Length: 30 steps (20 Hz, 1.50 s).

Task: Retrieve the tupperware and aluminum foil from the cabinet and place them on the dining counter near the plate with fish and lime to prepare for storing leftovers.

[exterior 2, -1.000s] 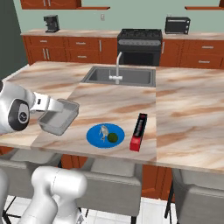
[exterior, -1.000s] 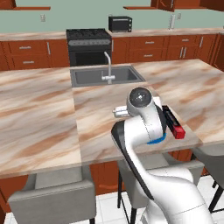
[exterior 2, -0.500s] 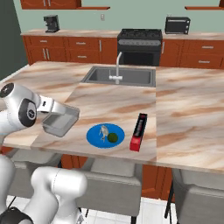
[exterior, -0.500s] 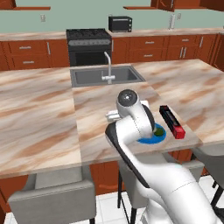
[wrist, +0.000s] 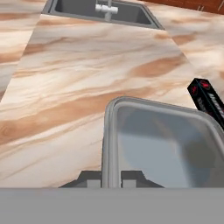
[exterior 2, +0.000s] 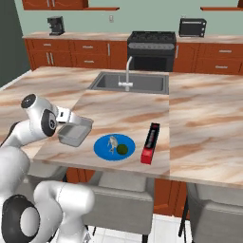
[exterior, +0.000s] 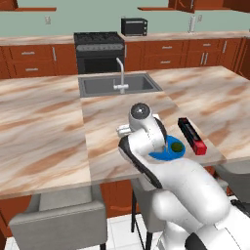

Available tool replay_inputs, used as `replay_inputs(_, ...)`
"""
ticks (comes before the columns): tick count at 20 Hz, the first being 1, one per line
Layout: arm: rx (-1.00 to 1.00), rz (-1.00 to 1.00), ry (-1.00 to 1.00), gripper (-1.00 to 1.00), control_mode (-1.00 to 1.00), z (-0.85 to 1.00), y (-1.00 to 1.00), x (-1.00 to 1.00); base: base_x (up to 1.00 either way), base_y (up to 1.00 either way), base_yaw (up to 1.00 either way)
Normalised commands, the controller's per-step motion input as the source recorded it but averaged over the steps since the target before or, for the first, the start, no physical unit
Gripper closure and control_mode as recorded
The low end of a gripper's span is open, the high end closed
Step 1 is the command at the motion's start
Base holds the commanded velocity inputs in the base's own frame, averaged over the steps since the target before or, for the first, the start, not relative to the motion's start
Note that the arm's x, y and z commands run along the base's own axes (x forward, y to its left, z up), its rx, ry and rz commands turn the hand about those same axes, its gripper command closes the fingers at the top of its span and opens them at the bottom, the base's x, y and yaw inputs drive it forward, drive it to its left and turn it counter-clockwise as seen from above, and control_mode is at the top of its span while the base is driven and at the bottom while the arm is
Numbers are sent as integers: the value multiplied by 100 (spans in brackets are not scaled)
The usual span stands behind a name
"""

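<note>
Claw (wrist: 111, 179): I see it clamped on the near rim of the tub (exterior 2: 75, 132), one fingertip (wrist: 92, 178) on each side of the wall.
Tub: held at the near edge of the worktop (exterior 2: 118, 107), just left of the plate (exterior 2: 105, 148); from the right base view I think it hangs slightly above the stone, but I cannot tell for sure whether its bottom touches.
Plate: blue, holding the fish (exterior 2: 112, 143) and the lime (exterior 2: 123, 149), side by side.
Foil box (exterior 2: 151, 142): lying flat just right of the plate, red end toward me; its black end shows at the right edge of the hand view (wrist: 209, 101).
Sink (exterior 2: 129, 82): well beyond the tub, with the tap (exterior 2: 127, 74) at its near side; open stone between.
Behind: stove (exterior 2: 153, 49) against the back wall, toaster oven (exterior 2: 191, 26) to its right, coffee maker (exterior 2: 56, 25) far left.
In the way: in the left base view my own arm (exterior: 146, 134) covers the tub and the left part of the plate.
Chairs (exterior 2: 123, 199): tucked under the near edge.
Change: over the last second the arm has swung in toward the plate, carrying the tub closer to it; plate, lime and foil box lie where they were.
</note>
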Motion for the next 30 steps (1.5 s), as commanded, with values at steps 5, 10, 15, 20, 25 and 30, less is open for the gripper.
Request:
replay_inputs(5,0,5,12,100,-100,-57,27,51,0,0,0)
replay_inputs(10,-1,1,8,100,-100,-51,40,43,0,0,0)
replay_inputs(15,0,0,6,100,-100,-38,3,46,0,0,0)
replay_inputs(20,0,0,4,100,-100,-39,4,55,0,0,0)
replay_inputs(25,0,0,3,-100,-100,-43,22,50,0,0,0)
replay_inputs(30,-2,0,0,100,-100,-5,20,29,0,0,0)
